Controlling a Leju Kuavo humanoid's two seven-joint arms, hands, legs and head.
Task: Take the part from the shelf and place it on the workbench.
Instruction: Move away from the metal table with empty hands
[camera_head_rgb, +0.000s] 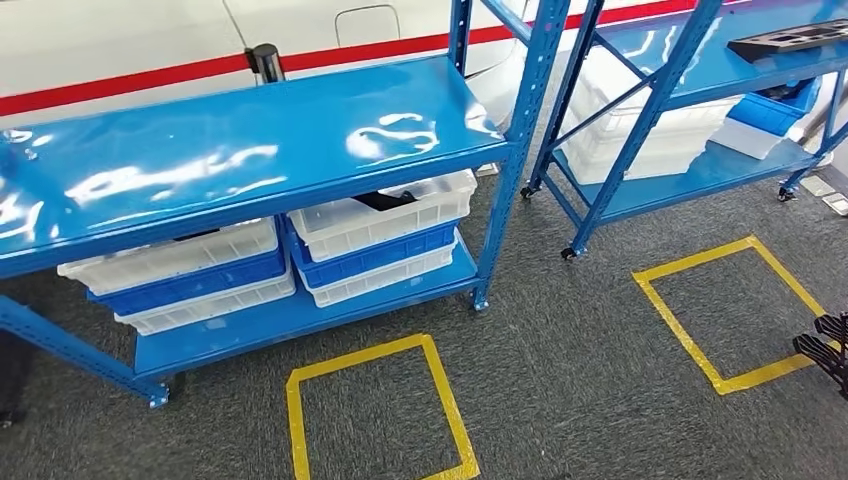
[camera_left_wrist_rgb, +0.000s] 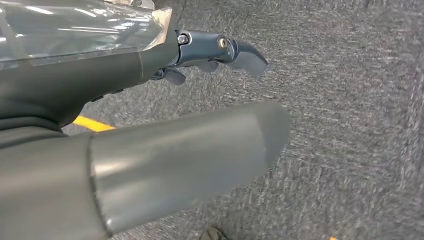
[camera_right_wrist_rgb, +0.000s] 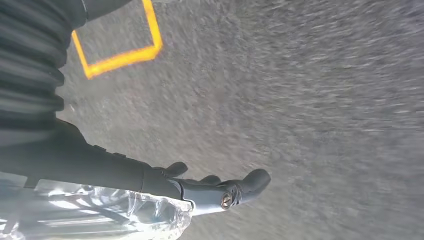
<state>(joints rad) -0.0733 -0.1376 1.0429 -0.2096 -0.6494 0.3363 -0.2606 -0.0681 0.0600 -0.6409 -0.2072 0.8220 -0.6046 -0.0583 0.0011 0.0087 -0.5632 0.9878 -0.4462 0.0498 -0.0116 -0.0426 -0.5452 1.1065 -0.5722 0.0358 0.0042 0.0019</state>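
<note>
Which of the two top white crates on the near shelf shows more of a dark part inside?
The right top white crate; a dark part shows above its rim. The left top white crate shows only a sliver of one.

Right hand (camera_head_rgb: 828, 352) low at right edge, over floor (camera_head_rgb: 580, 380). Ahead-left of it: floor square (camera_head_rgb: 735, 315); beyond that, second shelf (camera_head_rgb: 700, 60) carrying flat part (camera_head_rgb: 790, 40). Far left: first shelf (camera_head_rgb: 240, 150), stacked bins (camera_head_rgb: 370, 240) underneath.

Both hands (camera_left_wrist_rgb: 220, 52) (camera_right_wrist_rgb: 220, 192) apparently empty, fingers apart

Head view high, facing down at blue shelves (camera_head_rgb: 250, 150), both wrist views close above grey carpet (camera_right_wrist_rgb: 300, 100), shared
</note>
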